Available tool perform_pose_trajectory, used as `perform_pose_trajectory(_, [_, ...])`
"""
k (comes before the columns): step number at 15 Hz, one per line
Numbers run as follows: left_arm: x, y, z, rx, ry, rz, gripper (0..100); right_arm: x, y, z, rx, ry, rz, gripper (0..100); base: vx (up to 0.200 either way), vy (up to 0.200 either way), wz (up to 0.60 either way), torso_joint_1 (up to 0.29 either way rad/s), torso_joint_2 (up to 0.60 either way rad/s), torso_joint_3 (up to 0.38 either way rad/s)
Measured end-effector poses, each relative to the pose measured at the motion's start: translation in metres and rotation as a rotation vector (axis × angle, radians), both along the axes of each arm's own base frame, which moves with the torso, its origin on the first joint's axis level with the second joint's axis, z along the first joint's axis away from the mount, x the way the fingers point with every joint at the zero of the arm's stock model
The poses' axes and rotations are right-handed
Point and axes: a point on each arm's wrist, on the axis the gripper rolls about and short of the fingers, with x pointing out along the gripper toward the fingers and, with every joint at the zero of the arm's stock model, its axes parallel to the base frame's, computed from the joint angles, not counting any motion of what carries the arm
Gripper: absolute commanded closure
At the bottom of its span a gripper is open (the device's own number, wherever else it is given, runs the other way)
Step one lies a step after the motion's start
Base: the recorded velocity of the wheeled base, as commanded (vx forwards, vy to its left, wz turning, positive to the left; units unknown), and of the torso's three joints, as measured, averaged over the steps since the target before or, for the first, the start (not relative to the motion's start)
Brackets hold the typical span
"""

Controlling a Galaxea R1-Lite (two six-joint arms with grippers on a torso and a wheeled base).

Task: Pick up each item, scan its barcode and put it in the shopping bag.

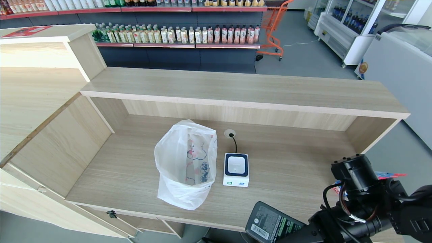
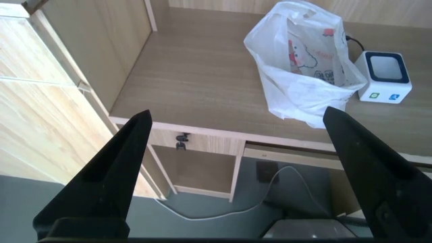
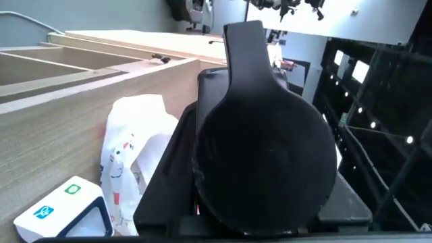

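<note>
The dark packet (image 1: pixel 270 224) hangs just off the counter's (image 1: pixel 297 162) front edge, at about 5 o'clock from the scanner (image 1: pixel 236 169), clenched at one end by the right gripper (image 1: pixel 300 230), barcode label up. It looks like a thick, stiff pack that would keep its shape, so holding the end away from the label seems right. The shopping bag (image 1: pixel 175 158), thin and floppy with a printed pack (image 1: pixel 199 158) inside, stands at the scanner's 9 o'clock, and its limp rim could snag the packet — the left gripper (image 2: pixel 237 115) hovers spread wide and empty beyond the front edge, near the bag's 7 o'clock.
</note>
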Motion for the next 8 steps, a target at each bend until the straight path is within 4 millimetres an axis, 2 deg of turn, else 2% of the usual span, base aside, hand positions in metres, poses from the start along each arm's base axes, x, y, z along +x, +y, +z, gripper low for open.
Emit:
perform_pose_trajectory(3, [0.0000,0.0000,0.0000,0.000,0.000,0.000,0,0.0017,0.0082,-0.0036,-0.004,0.012,0.029,100,0.000,0.000,0.00,0.000,0.00,0.000])
perform_pose_trajectory(8, [0.0000,0.0000,0.0000,0.000,0.000,0.000,0,0.0018,0.0066,-0.0053,-0.006,0.020,0.025,100,0.000,0.000,0.00,0.000,0.00,0.000])
